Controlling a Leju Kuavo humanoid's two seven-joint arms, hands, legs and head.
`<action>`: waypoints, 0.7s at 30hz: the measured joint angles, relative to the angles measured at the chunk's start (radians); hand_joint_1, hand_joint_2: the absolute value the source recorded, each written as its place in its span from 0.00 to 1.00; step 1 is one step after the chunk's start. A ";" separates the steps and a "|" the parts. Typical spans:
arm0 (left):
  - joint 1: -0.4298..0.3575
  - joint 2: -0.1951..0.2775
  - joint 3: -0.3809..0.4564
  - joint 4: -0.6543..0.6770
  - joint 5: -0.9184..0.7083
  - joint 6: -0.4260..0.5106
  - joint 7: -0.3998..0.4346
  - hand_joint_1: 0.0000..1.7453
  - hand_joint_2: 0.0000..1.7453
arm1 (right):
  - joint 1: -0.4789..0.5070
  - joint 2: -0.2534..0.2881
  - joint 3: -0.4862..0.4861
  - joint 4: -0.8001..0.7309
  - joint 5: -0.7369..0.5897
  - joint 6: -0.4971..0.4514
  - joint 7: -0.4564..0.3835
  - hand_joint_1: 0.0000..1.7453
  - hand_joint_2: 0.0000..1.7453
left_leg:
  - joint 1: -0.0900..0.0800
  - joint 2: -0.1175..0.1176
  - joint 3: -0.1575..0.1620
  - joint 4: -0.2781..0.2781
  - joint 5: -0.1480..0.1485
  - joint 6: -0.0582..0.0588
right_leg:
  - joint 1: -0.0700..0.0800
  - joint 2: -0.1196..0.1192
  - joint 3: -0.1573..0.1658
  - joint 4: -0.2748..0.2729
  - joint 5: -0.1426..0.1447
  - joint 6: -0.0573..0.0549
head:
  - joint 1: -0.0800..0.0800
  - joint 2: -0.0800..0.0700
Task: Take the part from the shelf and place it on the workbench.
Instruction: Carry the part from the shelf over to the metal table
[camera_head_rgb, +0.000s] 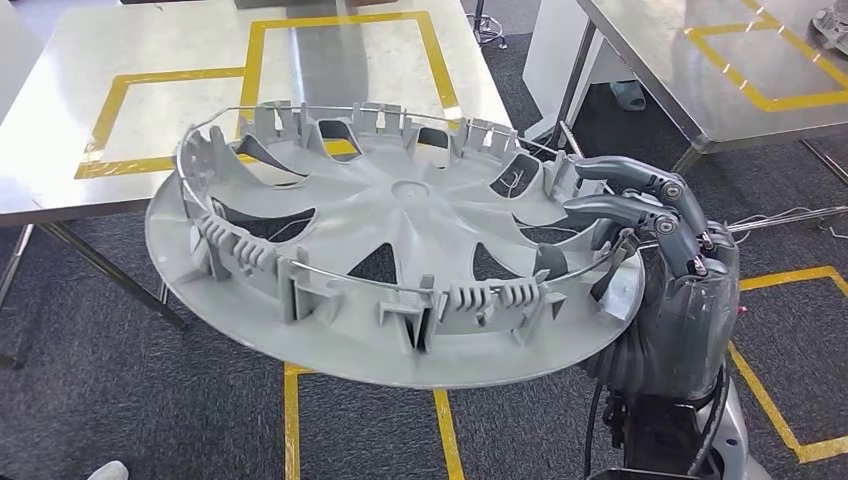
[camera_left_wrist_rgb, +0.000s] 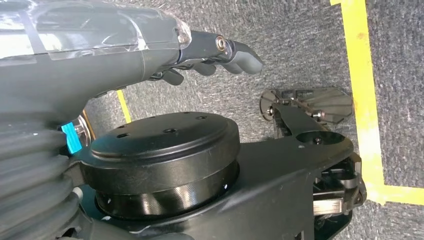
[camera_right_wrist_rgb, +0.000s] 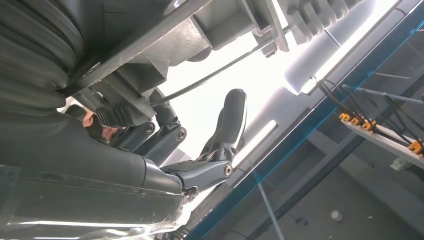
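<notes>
We see our right hand (camera_head_rgb: 655, 215) gripping the rim of the grey wheel cover (camera_head_rgb: 390, 250), fingers (camera_head_rgb: 640, 180) hooked over its edge, holding it nearly flat and slightly tilted in the air. The part hangs just in front of the steel counter (camera_head_rgb: 90, 60) with yellow tape squares, its far edge overlapping it. Our left hand (camera_left_wrist_rgb: 210, 55) hangs over the carpet, fingers partly curled, holding nothing.
</notes>
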 joint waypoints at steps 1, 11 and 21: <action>0.000 0.000 0.000 0.000 0.000 0.000 0.000 0.00 1.00 | -0.001 0.000 0.000 -0.001 0.000 0.000 0.000 1.00 1.00 | 0.003 0.001 0.008 -0.008 0.001 0.003 | 0.001 -0.003 -0.002 0.009 -0.006 0.004 | 0.000 0.000; 0.003 -0.002 0.000 0.000 0.001 -0.002 0.000 0.00 1.00 | 0.002 0.001 0.000 -0.001 0.003 -0.001 -0.002 1.00 1.00 | 0.012 0.016 0.088 -0.022 -0.055 -0.008 | -0.019 -0.024 -0.071 0.074 0.048 0.025 | 0.029 0.000; 0.002 -0.002 0.000 0.000 0.000 -0.003 -0.003 0.00 1.00 | 0.004 0.000 0.000 -0.008 0.012 -0.005 -0.002 1.00 1.00 | 0.020 0.019 -0.079 0.249 -0.141 -0.057 | -0.019 -0.039 0.045 -0.022 -0.017 -0.019 | -0.003 0.000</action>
